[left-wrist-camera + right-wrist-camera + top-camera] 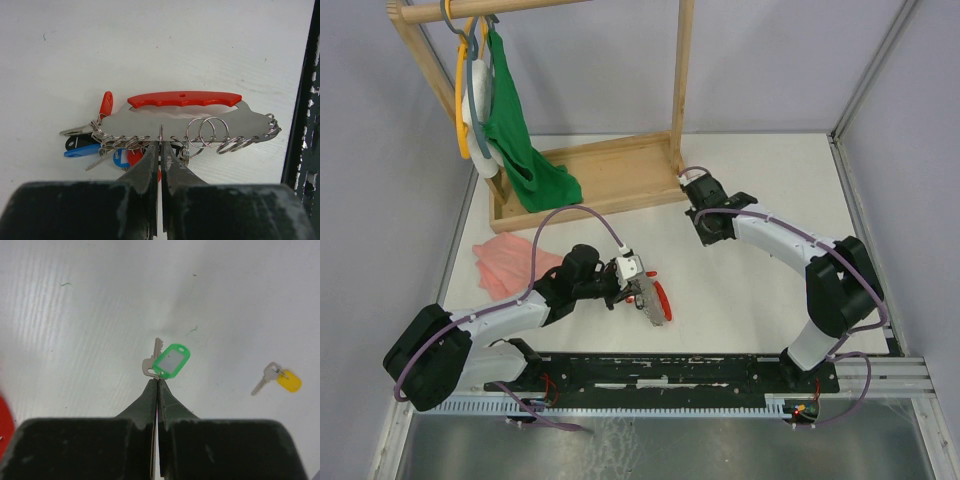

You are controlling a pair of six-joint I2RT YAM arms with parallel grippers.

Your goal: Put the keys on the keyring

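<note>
The green-tagged key (171, 360) is held up above the white table (75, 315), right at the tips of the right claw (156, 381). It is a small silver key with a rounded head and a short notched blade pointing away from the claw. Its tag is a bright green plastic frame with a pale blank window and a small hole at the far end. The right claw is closed, its two dark fingers pressed together. The tips meet where tag and key join, so it appears to be pinching the key there, though the join itself is hidden behind the fingertips.

The yellow-tagged key (281, 378) lies flat on the table, well off to the right of the green one and apart from it. It is another small silver key, and its solid yellow tag sits at the head end.

The left claw (161, 142) is closed on the lower edge of the keyring (190, 117), a flat steel plate with a red handle (185, 98) along its upper edge. Wire split rings (207, 131) hang along the plate's lower edge. A bunch at its left end includes a blue-tagged key (82, 150) and a red tag (105, 104). In the top view the two claws are well apart.
</note>
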